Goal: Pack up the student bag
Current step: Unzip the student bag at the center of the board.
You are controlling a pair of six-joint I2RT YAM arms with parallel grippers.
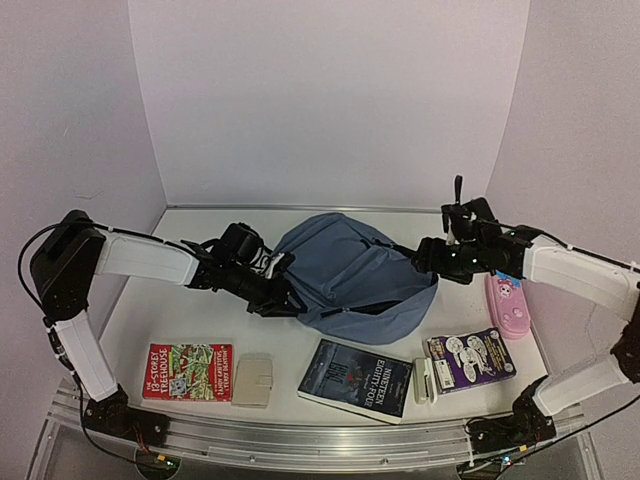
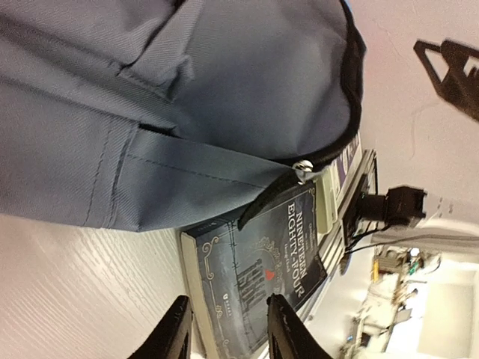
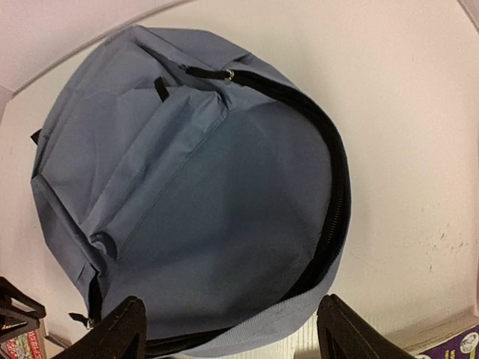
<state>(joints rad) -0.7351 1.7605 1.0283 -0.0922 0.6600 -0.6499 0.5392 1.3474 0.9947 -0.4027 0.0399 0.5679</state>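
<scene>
The student bag (image 1: 350,265) is seen limp and soft at the centre of the top view, and is judged best gripped at its firmer zipper rim (image 3: 333,187). The left gripper (image 2: 228,299) and right gripper (image 3: 230,299) are held spread, empty.

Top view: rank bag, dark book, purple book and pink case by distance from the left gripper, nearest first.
1. Bag, right beside the left gripper, mid-table.
2. Dark book, front centre.
3. Purple book, front right.
4. Pink case, far right side.
</scene>
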